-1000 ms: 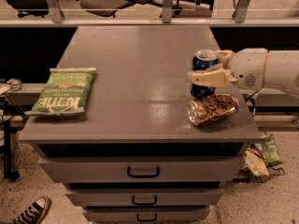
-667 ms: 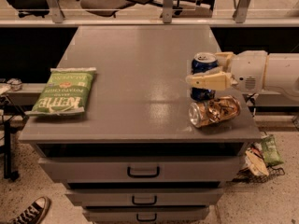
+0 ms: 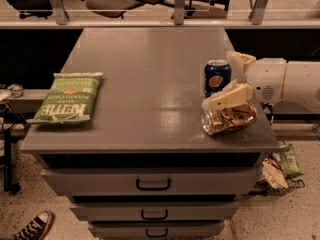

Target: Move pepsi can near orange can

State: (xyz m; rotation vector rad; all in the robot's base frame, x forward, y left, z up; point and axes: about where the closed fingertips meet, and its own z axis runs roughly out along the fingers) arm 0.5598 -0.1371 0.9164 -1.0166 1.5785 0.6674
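Green chip bag (image 3: 67, 98) lies far left on the table (image 3: 145, 59), well clear. Pepsi can (image 3: 217, 77) stands upright at right, between the spread fingers of my pincer (image 3: 219, 83); contact unclear. Orange can (image 3: 229, 120) lies on its side just in front, below the near finger. I judge placement near done: withdraw straight back and nudge neither can.

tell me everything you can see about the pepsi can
The pepsi can is small, dark blue and metallic-looking, with a round red, white and blue logo facing the camera and a silver top rim. It stands upright near the right edge of the grey cabinet top, just behind the orange can, which lies on its side. The gripper reaches in from the right, at the can's right side.
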